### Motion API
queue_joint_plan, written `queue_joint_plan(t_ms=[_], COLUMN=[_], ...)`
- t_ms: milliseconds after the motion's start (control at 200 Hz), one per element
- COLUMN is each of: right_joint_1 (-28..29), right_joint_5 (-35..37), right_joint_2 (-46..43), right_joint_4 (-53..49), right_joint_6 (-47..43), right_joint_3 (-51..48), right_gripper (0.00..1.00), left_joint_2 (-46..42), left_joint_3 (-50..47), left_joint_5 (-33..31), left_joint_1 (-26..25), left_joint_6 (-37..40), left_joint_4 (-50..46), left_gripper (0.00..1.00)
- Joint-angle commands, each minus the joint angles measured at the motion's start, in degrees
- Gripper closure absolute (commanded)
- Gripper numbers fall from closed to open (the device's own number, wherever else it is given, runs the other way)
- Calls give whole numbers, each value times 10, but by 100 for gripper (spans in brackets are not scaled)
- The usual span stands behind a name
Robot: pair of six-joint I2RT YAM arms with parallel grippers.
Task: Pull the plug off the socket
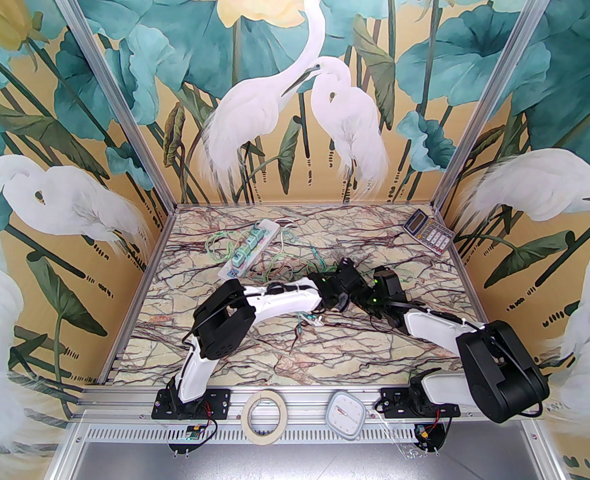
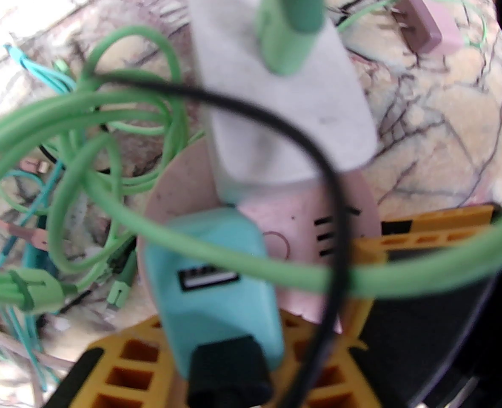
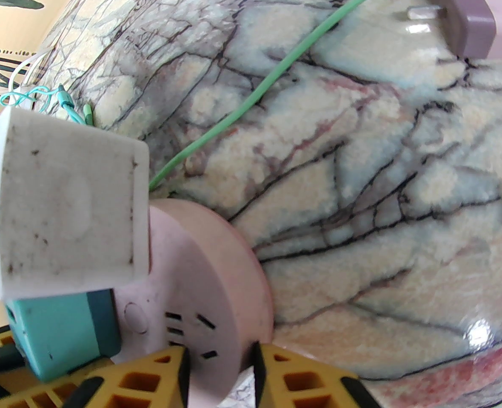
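A round pink socket [image 2: 293, 219] carries a white plug [image 2: 276, 113] with a green cable end in it, and a teal plug [image 2: 212, 270] with a USB port. My left gripper [image 2: 229, 355] is shut on the teal plug, one yellow finger on each side. In the right wrist view my right gripper [image 3: 221, 372] is shut on the rim of the pink socket [image 3: 204, 270], below the white plug [image 3: 64, 211] and the teal plug [image 3: 64, 334]. From above, the left gripper [image 1: 344, 295] and the right gripper [image 1: 362, 298] meet at mid-table.
Green and teal cables [image 2: 85, 177] lie tangled left of the socket, and a black cable crosses in front of it. A loose purple plug [image 3: 468, 15] lies beyond. A white power strip [image 1: 250, 248] sits at the back left, a calculator [image 1: 427, 230] at the back right.
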Motion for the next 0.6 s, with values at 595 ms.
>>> queue_joint_plan(t_ms=[595], right_joint_1=[11], right_joint_5=[27], right_joint_2=[41], right_joint_4=[-90], right_joint_6=[-6], right_joint_3=[-21], right_gripper=[67], left_joint_2=[2], left_joint_3=[75], left_joint_5=[-3], left_joint_1=[-49], left_joint_6=[33], left_joint_4=[-17], left_gripper=[73])
